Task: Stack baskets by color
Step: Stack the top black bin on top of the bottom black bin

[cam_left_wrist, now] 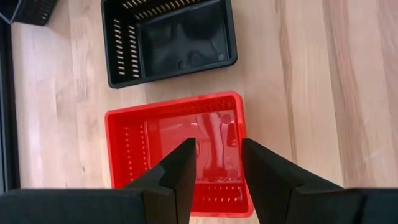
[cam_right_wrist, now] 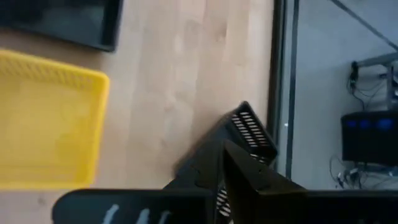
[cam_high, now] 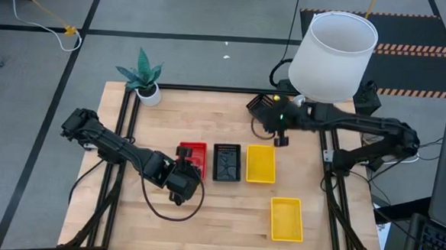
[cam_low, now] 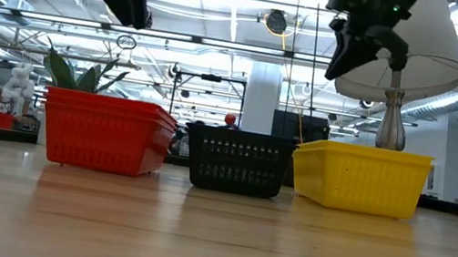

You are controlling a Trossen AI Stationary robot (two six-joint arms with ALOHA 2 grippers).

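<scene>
A stack of red baskets (cam_high: 192, 158), a black basket (cam_high: 227, 162) and a yellow basket (cam_high: 261, 164) stand in a row at mid-table, bottoms on the wood. A second yellow basket (cam_high: 287, 219) sits near the front right. My left gripper (cam_left_wrist: 217, 146) hangs open above the red stack's near end, well clear of it in the low view (cam_low: 137, 12). My right gripper (cam_right_wrist: 225, 149) is raised over the table's far right, shut on nothing, with another black basket (cam_high: 259, 105) beyond and below it. My right gripper holds nothing between its two shut fingers, coming slanting down from the table's right. That other black basket rests on the table, turned at an angle. The fingers hide part of it.
A white lamp (cam_high: 334, 54) stands at the far right corner, close behind my right arm. A potted plant (cam_high: 143, 81) sits at the far left corner. Black frame rails (cam_high: 324, 157) run along the table's sides. Bare wood lies at the front left and centre.
</scene>
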